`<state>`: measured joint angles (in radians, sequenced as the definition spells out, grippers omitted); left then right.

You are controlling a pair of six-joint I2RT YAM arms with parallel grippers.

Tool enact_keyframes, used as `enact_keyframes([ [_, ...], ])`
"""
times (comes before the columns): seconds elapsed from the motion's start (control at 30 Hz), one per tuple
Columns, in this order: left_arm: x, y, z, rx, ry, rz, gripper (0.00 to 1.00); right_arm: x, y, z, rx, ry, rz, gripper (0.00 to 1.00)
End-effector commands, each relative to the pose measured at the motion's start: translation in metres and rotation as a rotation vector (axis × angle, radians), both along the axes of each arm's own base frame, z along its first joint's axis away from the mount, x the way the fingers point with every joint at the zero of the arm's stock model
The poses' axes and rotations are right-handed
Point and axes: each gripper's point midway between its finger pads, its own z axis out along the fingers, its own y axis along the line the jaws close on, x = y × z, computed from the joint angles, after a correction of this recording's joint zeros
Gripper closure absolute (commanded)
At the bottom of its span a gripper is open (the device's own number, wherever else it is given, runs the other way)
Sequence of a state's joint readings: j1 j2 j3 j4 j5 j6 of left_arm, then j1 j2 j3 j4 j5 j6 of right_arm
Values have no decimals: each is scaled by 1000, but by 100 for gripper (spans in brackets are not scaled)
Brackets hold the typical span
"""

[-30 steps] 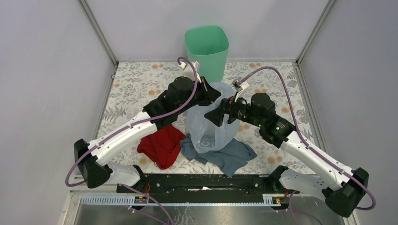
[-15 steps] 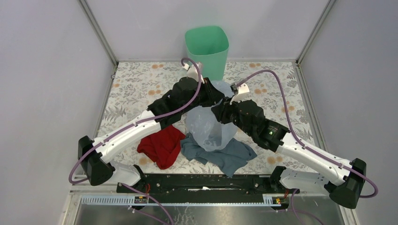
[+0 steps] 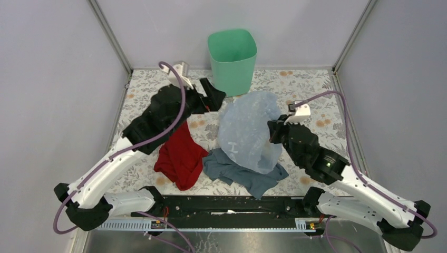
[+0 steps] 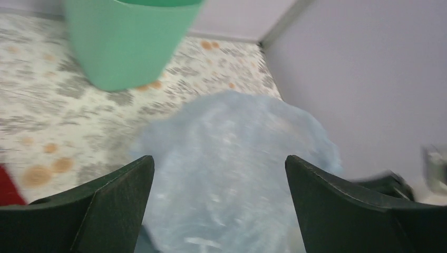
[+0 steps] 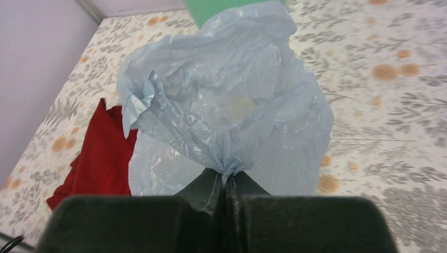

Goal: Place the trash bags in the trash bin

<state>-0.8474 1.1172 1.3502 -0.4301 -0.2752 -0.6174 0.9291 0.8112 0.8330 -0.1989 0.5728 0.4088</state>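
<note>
mint bin (image 3: 232,55) at the back shows only its own green inside. right gripper (image 5: 225,182) is pinched tight on the bag (image 3: 250,129), outside and in front of it. left gripper (image 4: 219,168) spread wide, holding nothing.

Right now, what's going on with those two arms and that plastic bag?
The right gripper is pinched shut on a gathered bit of the pale-blue trash bag, holding it puffed up over the grey-blue cloth. The left gripper is open and empty, near the mint-green trash bin. The bag is not yet in the bin. The red cloth lies beside it, unheld.
</note>
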Motion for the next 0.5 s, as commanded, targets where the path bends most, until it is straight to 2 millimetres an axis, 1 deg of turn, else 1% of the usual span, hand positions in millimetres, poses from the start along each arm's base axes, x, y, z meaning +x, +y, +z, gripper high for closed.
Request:
enact_keyframes([
  [0.0,41,47,-1,86,5,173,1,-6,-44,27,-40,-43,-134,100],
  [0.07,65,51,2,85,6,194,1,-10,-54,35,-41,-54,-147,100],
  [0.1,84,50,-5,105,28,214,1,-12,-59,39,-39,-60,-156,100],
  [0.23,149,47,-12,180,41,289,1,-18,-74,52,-50,-94,-171,99],
  [0.37,220,51,-23,235,46,407,1,-19,-76,63,-65,-119,-153,98],
  [0.4,235,54,-26,244,46,443,2,-19,-74,64,-67,-122,-145,98],
  [0.47,265,53,-32,271,32,483,4,-20,-73,67,-70,-127,-127,98],
])
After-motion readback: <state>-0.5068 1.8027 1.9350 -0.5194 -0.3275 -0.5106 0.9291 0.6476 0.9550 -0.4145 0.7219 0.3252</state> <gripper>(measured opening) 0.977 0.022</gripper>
